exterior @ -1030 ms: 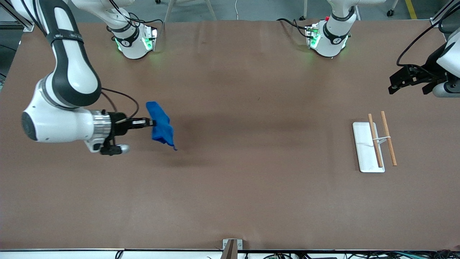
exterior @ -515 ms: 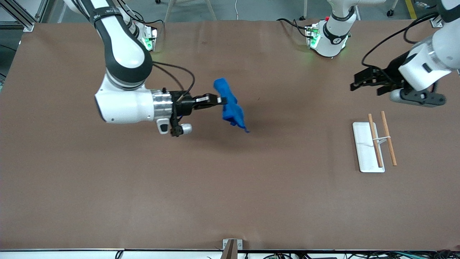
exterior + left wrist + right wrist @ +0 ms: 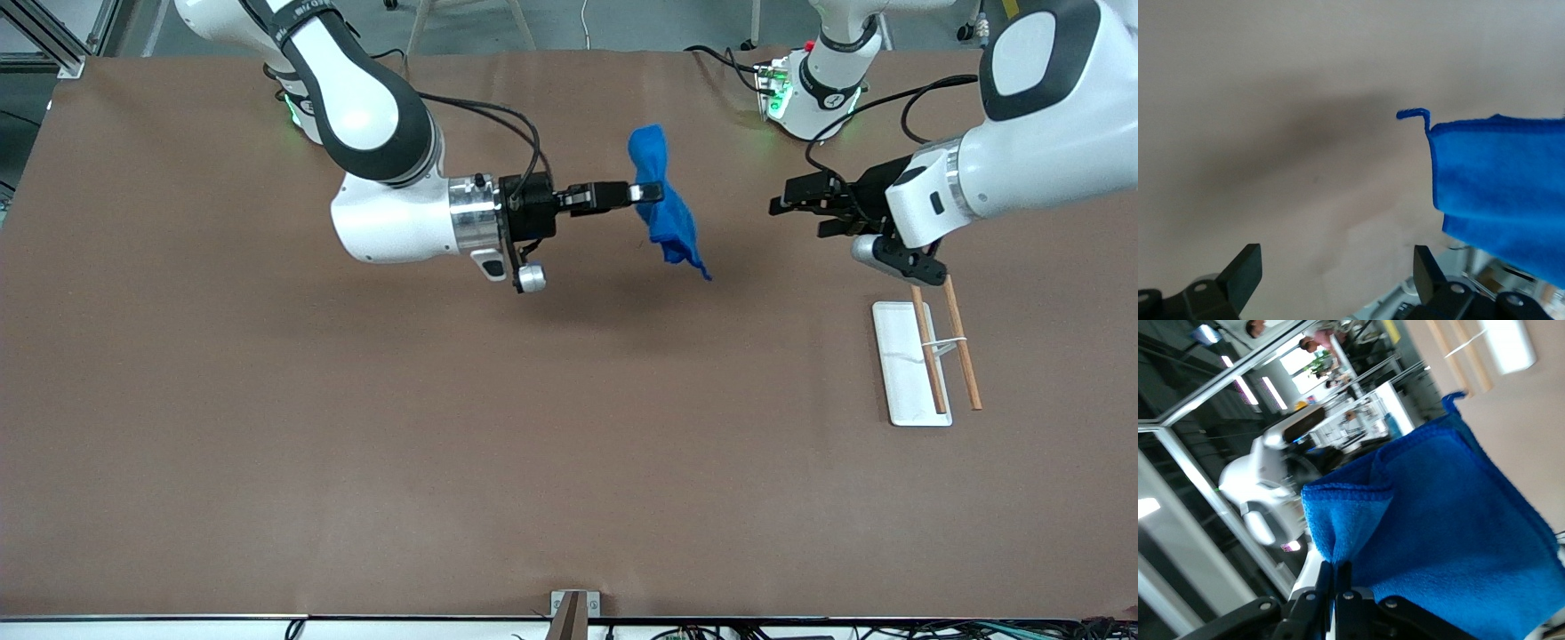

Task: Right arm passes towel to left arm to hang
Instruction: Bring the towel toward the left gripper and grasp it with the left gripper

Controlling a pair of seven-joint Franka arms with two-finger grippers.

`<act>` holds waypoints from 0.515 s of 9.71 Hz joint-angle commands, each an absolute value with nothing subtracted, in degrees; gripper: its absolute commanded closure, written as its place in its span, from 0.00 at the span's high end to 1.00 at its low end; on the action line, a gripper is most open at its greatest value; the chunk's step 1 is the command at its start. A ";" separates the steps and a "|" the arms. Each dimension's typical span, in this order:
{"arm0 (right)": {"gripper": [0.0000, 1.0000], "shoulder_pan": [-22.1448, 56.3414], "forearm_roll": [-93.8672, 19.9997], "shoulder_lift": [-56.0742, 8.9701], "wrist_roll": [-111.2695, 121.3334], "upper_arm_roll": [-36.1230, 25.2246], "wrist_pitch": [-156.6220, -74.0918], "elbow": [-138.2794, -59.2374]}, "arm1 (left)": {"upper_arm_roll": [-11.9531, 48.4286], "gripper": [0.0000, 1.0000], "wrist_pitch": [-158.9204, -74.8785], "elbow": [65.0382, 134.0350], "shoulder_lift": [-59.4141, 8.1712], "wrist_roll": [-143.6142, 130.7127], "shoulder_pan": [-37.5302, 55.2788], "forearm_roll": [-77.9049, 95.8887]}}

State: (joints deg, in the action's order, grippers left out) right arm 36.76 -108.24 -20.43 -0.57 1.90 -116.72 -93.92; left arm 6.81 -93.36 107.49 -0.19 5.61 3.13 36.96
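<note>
The risk I see from here is a fumbled handover: the towel [image 3: 665,203] hangs limp and bunched from a thin pinch near one edge, so if the left gripper [image 3: 794,203] closes on a loose fold or just the trailing corner thread [image 3: 1415,115], the cloth could slide out and drop to the counter [image 3: 569,427] once the right gripper [image 3: 647,191] lets go. A release timed too soon would do the same, and a reach that runs too deep could knock the two sets of jaws together. The towel is up in the air, well apart from the rack [image 3: 929,356] with its two wooden rods on a white base, toward the right arm's end of the counter from it and nearer the robots' bases. The right arm [image 3: 391,169] reaches out level from its base, silver cuff and long black jaws pointing straight toward the left gripper, the jaws pressed together on the towel's upper edge while the rest of it dangles below. The left arm [image 3: 1022,151] is bent down over the counter just above the rack's end nearest the bases, its wrist turned toward the towel, its jaws spread wide and holding nothing, with a clear gap between them and the cloth. In the left wrist view the towel's stitched edge sits off to one side of the open jaws rather than between them, so I judge the approach needs lining up first.
</note>
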 commanded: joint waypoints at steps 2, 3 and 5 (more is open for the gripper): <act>0.01 38.84 -112.41 -20.57 -0.62 1.49 -118.56 -92.46 | 6.94 0.98 -93.87 116.61 0.35 12.73 1.15 48.12; 0.01 39.37 -112.50 -20.57 -0.62 1.49 -118.83 -92.20 | 6.94 0.98 -93.87 117.94 0.44 13.44 1.14 51.56; 0.01 40.34 -112.50 -20.57 -0.62 1.49 -121.19 -92.02 | 6.94 0.96 -93.87 121.18 0.26 18.16 0.97 60.07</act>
State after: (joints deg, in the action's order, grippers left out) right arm 39.11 -111.01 -20.43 -0.59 1.88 -119.59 -92.66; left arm 6.69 -93.22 116.89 -0.16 14.22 1.50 56.07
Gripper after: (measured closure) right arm 0.960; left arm 0.044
